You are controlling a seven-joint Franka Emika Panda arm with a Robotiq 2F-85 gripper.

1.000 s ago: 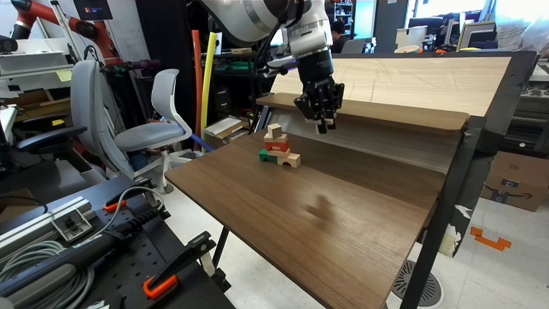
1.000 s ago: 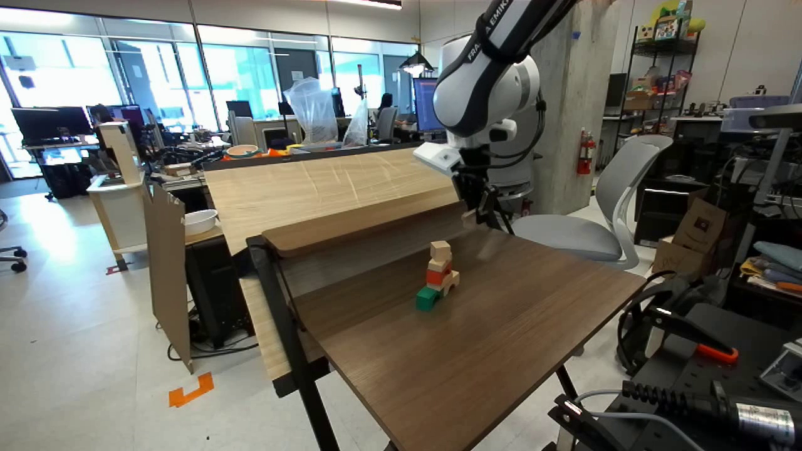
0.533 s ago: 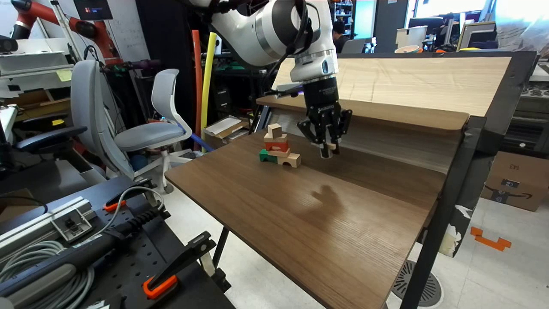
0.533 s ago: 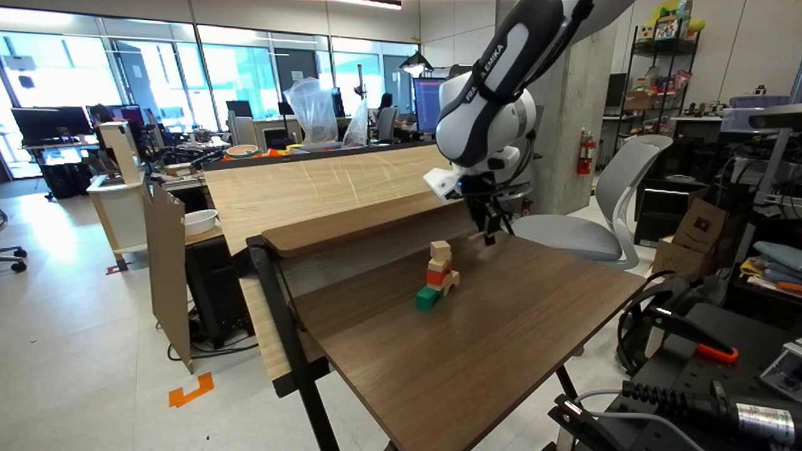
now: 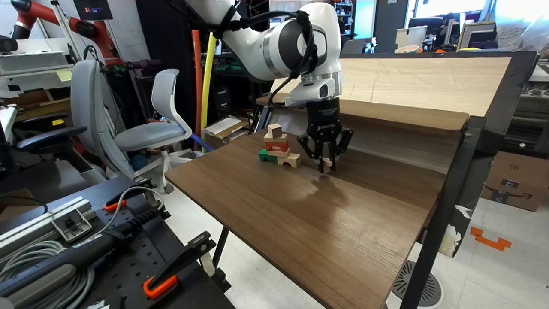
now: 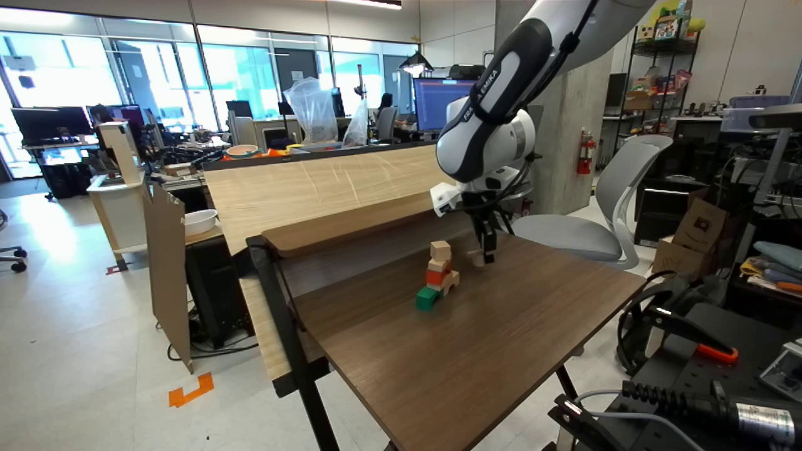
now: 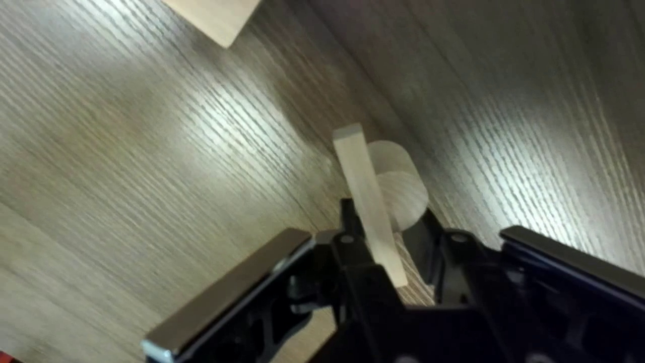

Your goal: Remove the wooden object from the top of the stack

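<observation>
The stack (image 5: 277, 146) stands on the brown tabletop in both exterior views (image 6: 437, 275). It has green, red and pale blocks, with a pale cube (image 5: 274, 130) on top. My gripper (image 5: 326, 166) is beside the stack, low over the table, shut on pale unpainted wooden pieces. In the wrist view, a flat strip (image 7: 370, 206) and a round cylinder (image 7: 403, 199) sit between the fingers (image 7: 388, 222). I cannot tell which held piece, if either, is the wooden object. I cannot tell whether the cylinder's lower end touches the table.
A raised shelf (image 5: 386, 113) runs along the back of the brown tabletop (image 5: 326, 240). A pale block corner (image 7: 216, 17) shows at the top of the wrist view. A grey chair (image 6: 576, 235) stands beyond the table edge. A black bench with clamps (image 5: 141, 257) is nearby.
My gripper has come down toward the tabletop and turned more upright, with the pale pieces still between its fingers. The stack has not moved.
</observation>
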